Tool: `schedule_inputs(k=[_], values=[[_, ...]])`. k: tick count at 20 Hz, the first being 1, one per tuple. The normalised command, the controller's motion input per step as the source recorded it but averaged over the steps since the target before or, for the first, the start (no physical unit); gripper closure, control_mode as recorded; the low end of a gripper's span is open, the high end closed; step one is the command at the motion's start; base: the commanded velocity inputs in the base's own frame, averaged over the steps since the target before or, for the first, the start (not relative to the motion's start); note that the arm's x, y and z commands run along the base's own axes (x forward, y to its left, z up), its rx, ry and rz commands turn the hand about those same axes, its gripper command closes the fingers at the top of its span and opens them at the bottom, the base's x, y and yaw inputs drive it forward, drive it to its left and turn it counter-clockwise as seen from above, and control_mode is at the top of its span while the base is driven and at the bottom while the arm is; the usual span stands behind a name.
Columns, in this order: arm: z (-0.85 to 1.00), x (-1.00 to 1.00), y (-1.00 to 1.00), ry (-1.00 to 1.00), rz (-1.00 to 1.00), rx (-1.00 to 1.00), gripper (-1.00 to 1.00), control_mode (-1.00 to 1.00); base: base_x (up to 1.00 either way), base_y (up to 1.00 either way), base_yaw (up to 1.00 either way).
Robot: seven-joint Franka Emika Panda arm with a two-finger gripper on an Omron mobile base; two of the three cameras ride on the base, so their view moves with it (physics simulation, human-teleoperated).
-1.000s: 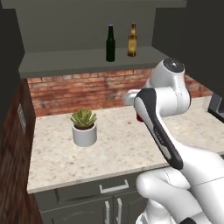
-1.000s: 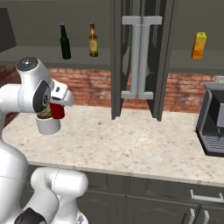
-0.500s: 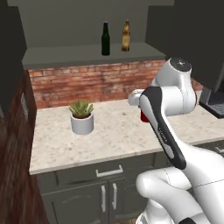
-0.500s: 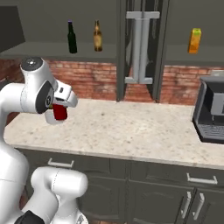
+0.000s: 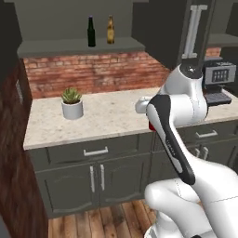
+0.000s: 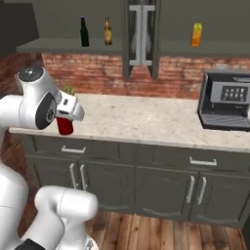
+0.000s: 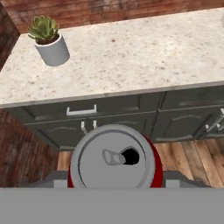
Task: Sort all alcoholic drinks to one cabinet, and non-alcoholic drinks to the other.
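light: even, soft, dim upper cabinets | shadows: faint | glare: none | blur: slight, low-resolution render

My two base cameras, behind me left and right, share the speckled surface [image 5: 107, 116] and bottle shelf [image 6: 73, 45]; my hand camera looks steeply down, close.

1. This is a home kitchen, rendered rather than filmed.
2. A speckled pale stone counter [image 6: 146, 122] runs across the middle of the right base view, with a red brick backsplash [image 6: 171, 75] behind it.
3. Dark grey-green base cabinets [image 6: 166, 180] with silver bar handles sit below, over a wood plank floor [image 6: 161, 234] at the bottom.
4. A coffee machine [image 6: 225, 100] stands at the right.
5. A potted succulent [image 5: 72, 102] sits at centre left of the left base view.
6. Bottles [image 6: 95, 31] and a juice carton [image 6: 196, 34] line upper shelves.
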Motion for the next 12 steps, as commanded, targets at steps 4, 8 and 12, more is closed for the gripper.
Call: schedule_inputs(k=[4, 8, 12], values=[[0.0, 0.0, 0.0, 0.0, 0.0, 0.0, 1.0, 1.0, -0.26, -1.0, 0.0], [0.0, 0.0, 0.0, 0.0, 0.0, 0.0, 1.0, 1.0, -0.01, -1.0, 0.0], [0.0, 0.0, 0.0, 0.0, 0.0, 0.0, 1.0, 1.0, 0.15, -1.0, 0.0]])
